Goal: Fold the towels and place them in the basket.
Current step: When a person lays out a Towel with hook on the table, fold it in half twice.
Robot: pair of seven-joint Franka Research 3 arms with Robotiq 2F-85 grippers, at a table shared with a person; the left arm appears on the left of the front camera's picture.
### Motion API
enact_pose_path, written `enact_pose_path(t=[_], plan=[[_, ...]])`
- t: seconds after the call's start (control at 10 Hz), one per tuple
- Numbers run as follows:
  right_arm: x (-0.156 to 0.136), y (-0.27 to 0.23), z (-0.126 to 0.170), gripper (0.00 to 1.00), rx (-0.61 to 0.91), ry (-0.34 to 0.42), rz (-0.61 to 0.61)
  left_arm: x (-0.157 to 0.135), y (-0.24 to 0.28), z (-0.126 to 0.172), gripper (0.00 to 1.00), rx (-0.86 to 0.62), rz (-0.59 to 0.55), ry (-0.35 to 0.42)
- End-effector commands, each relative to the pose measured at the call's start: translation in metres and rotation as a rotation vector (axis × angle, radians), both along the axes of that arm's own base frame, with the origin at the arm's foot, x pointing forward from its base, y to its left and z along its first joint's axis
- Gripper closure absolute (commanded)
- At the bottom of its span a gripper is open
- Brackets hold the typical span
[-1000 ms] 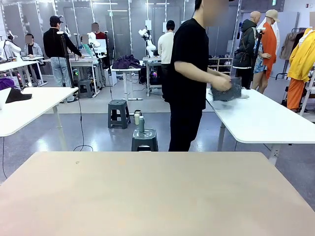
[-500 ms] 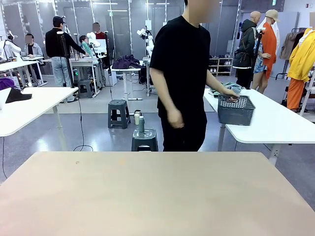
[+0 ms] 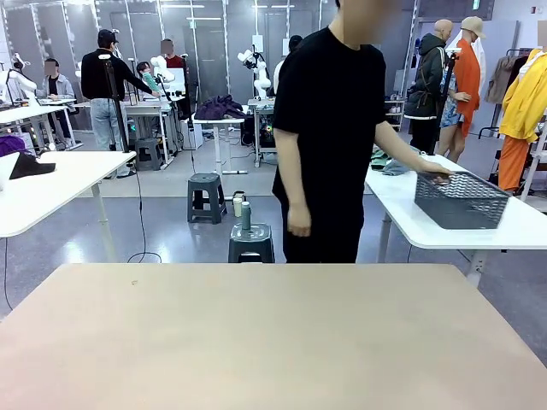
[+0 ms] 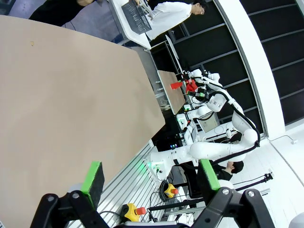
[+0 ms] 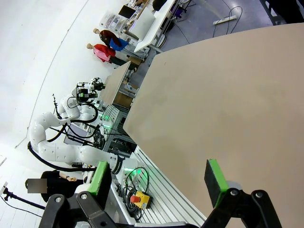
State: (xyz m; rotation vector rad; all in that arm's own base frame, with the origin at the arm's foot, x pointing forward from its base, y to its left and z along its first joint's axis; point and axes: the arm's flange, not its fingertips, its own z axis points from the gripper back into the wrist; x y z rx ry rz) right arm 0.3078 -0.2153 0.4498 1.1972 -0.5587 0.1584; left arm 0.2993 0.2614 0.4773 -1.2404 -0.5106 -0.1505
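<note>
A dark grey lattice basket (image 3: 459, 201) stands on the white side table (image 3: 444, 231) at the far right, with the person's hand (image 3: 438, 175) on its rim. A pale blue-grey towel (image 3: 389, 161) lies bunched on that table behind the person's arm. The left wrist view shows the basket (image 4: 137, 15) far off at the top. My left gripper (image 4: 151, 175) hangs open past the beige table's edge, nothing between its green pads. My right gripper (image 5: 158, 178) is open too, off its own side of the table.
The beige work table (image 3: 273, 342) in front of me is bare. A person in black (image 3: 329, 137) stands at its far edge. Two grey stools (image 3: 251, 242) stand behind it, and another white table (image 3: 51, 184) at the left.
The person has moved the basket to the right along the white side table and now faces more toward me. Both grippers stay open and still.
</note>
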Motion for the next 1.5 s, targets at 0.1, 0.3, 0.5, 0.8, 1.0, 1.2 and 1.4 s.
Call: enact_pose_path(t=[0.1, 0.3, 0.5, 0.8, 1.0, 1.2, 1.4], plan=[[0.0021, -0.0012, 0.0002, 0.00, 0.008, -0.026, 0.001, -0.0027, 0.0013, -0.0003, 0.00, -0.002, -0.018, -0.017], [0.0021, -0.0012, 0.0002, 0.00, 0.008, -0.026, 0.001, -0.0027, 0.0013, -0.0003, 0.00, -0.002, -0.018, -0.017], [0.0021, -0.0012, 0.0002, 0.00, 0.008, -0.026, 0.001, -0.0027, 0.0013, -0.0003, 0.00, -0.002, -0.018, -0.017], [0.0021, -0.0012, 0.0002, 0.00, 0.008, -0.026, 0.001, -0.0027, 0.0013, -0.0003, 0.00, -0.002, -0.018, -0.017], [0.0021, -0.0012, 0.0002, 0.00, 0.008, -0.026, 0.001, -0.0027, 0.0013, -0.0003, 0.00, -0.002, -0.018, -0.017], [0.0021, -0.0012, 0.0002, 0.00, 0.008, -0.026, 0.001, -0.0027, 0.0013, -0.0003, 0.00, -0.002, -0.018, -0.017], [0.0021, -0.0012, 0.0002, 0.00, 0.008, -0.026, 0.001, -0.0027, 0.0013, -0.0003, 0.00, -0.002, -0.018, -0.017]])
